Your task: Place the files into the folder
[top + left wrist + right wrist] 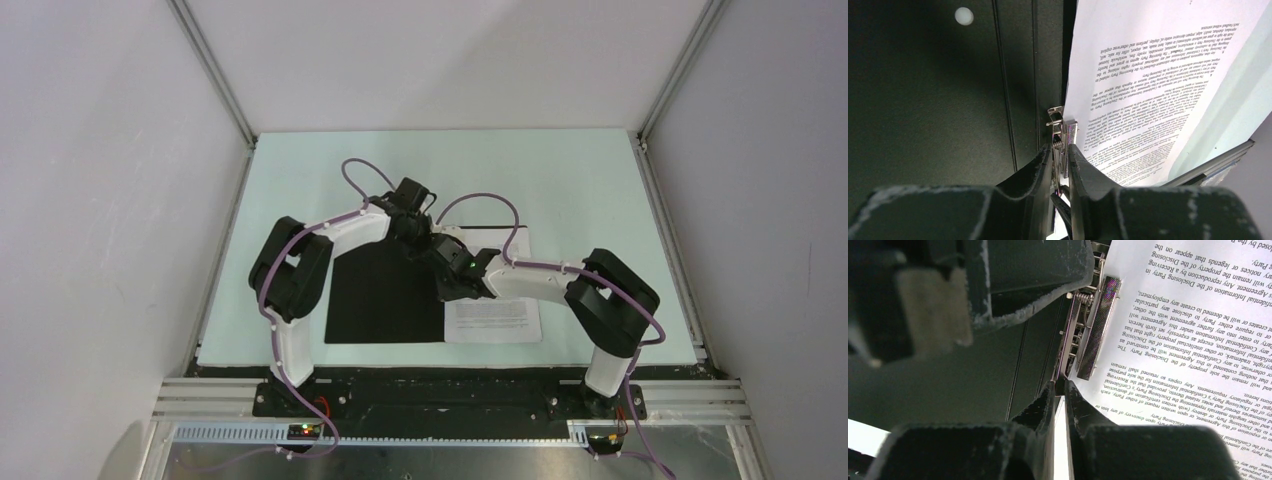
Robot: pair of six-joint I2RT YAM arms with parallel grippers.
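Left gripper (1060, 147) part open around silver metal clip (1063, 131), right gripper (1060, 385) nearly closed at white printed sheets (495, 320), mid-frame on open black folder (380, 300).

Left arm (298, 272) and right arm (610, 300): white links, bulky black joints. Purple cable (352, 176) loops along each. Fingers (1030, 175) black, edges scuffed pale; green light (469, 266) on right wrist.

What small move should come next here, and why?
Probably the left gripper should close on the clip: the files seem to lie under its bar on the open folder, and that gripper's jaws are still part open about the clip's lever.
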